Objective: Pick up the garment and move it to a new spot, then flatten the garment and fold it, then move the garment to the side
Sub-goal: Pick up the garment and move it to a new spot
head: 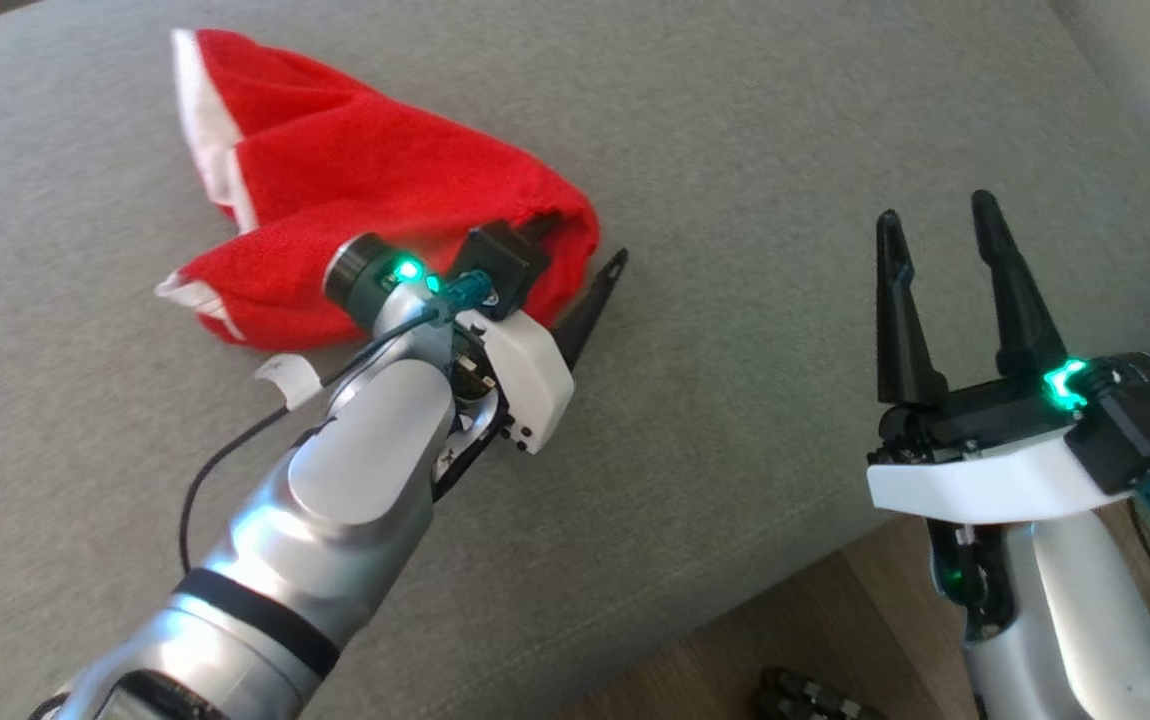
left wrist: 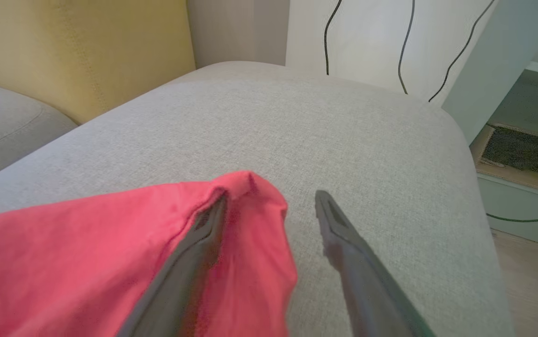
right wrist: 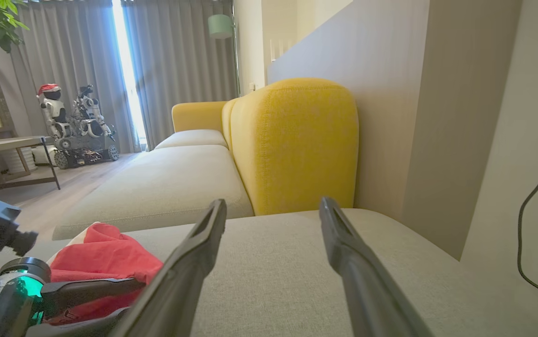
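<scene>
The red garment (head: pixel 365 180) with white trim lies crumpled on the grey sofa seat (head: pixel 785 120), at the upper left in the head view. My left gripper (head: pixel 575 265) is at its right end with the jaws apart. One finger (head: pixel 595 295) lies bare on the cushion, and the other is covered by the cloth. In the left wrist view the garment (left wrist: pixel 86 252) drapes over the left finger (left wrist: pixel 189 262), while the right finger (left wrist: pixel 353 252) stands free. My right gripper (head: pixel 935 215) hovers open and empty over the seat's right part, well away from the garment (right wrist: pixel 105 257).
The seat's front edge runs along the lower right, with wood floor (head: pixel 835 620) beyond it. A yellow backrest (right wrist: pixel 297 140) and a wall stand behind the seat. Black cables (left wrist: pixel 404 47) hang on the wall. Another robot (right wrist: pixel 72 126) stands far off across the room.
</scene>
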Available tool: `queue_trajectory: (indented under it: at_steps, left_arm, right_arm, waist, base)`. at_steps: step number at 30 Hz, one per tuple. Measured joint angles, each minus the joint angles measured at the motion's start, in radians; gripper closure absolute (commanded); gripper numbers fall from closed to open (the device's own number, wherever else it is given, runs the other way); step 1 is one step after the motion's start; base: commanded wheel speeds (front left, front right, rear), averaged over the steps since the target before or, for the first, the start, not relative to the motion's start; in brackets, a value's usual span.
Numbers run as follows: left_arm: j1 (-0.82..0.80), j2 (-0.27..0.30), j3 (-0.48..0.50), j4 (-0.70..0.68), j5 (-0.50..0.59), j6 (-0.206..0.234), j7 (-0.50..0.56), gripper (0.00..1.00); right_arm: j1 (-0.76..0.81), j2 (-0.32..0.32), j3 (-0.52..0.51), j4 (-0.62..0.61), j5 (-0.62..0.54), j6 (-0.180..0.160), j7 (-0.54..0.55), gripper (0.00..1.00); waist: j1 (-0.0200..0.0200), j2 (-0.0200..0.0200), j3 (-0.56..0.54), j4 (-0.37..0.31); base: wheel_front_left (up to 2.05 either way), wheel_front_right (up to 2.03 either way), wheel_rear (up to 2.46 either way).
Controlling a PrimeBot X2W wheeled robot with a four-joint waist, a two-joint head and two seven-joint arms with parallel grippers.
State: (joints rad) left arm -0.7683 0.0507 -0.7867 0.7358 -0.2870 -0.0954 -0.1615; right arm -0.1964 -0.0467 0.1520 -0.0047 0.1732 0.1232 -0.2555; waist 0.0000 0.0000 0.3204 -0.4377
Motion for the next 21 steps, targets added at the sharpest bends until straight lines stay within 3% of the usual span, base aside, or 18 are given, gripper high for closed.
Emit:
queue_trajectory:
  at_steps: [14, 21]
  left_arm:
    - [-0.003, -0.003, -0.046, 0.008, -0.091, 0.025, -0.053, 0.00]
    - [0.089, 0.040, -0.010, -0.064, -0.128, 0.053, -0.078, 0.00]
  right_arm:
    - [0.005, 0.000, -0.063, 0.016, -0.079, 0.000, 0.000, 0.00]
    - [0.032, 0.000, -0.095, 0.024, -0.122, 0.000, 0.000, 0.00]
  waist:
    - [0.0000, 0.0000, -0.088, 0.167]
    - [0.0000, 0.0000, -0.146, 0.272]
  base:
    - [0.00, 0.00, 0.00]
    - [0.00, 0.00, 0.00]
